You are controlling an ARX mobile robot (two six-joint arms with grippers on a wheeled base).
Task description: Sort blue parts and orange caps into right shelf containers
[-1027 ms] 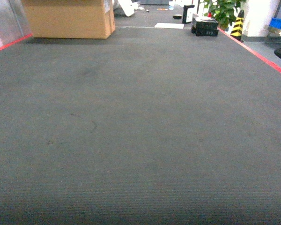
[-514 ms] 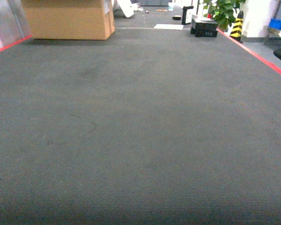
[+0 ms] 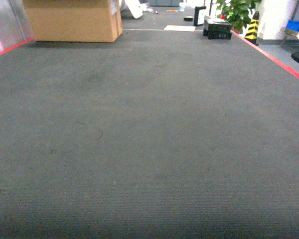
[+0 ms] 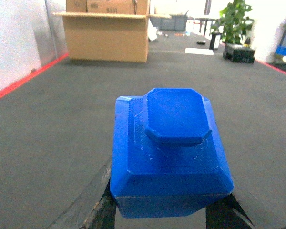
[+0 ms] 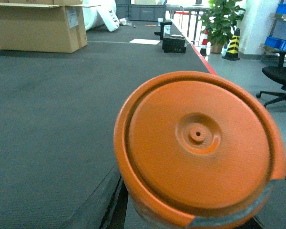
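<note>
Ahead of my head camera a wide stretch of dark grey ribbed carpet floor (image 3: pixel 149 149) is filling nearly the whole view, edged by thin red floor lines (image 3: pixel 271 57) on both sides. Neither of my arms is showing there.

At the far left a large brown cardboard box (image 3: pixel 72 20) is sitting on the carpet. Far right: a leafy green potted plant (image 3: pixel 236 12), a yellow-and-black striped cone (image 3: pixel 252 26) just beside it, and a low black case (image 3: pixel 219 28) near the red line.

Left wrist camera: my left gripper (image 4: pixel 169 217) is clamping a bright blue plastic part with a flat-topped eight-sided knob (image 4: pixel 169 152). The part is sitting upright between the dark fingers (image 4: pixel 102 210), whose tips are only partly showing at the bottom edge. It is held above the carpet, with the cardboard box far behind.

Right wrist camera: my right gripper (image 5: pixel 190 222) is holding a round smooth orange plastic cap (image 5: pixel 198 143), its flat face with a small central dimple tilted toward the lens. The cap is covering most of the fingers; a grey pad (image 5: pixel 257 205) is pressing its lower right rim. A black office chair (image 5: pixel 281 78) is standing at the right, beyond the red line, and blue plastic crates (image 5: pixel 281 43) are resting on a shelf behind it.
</note>
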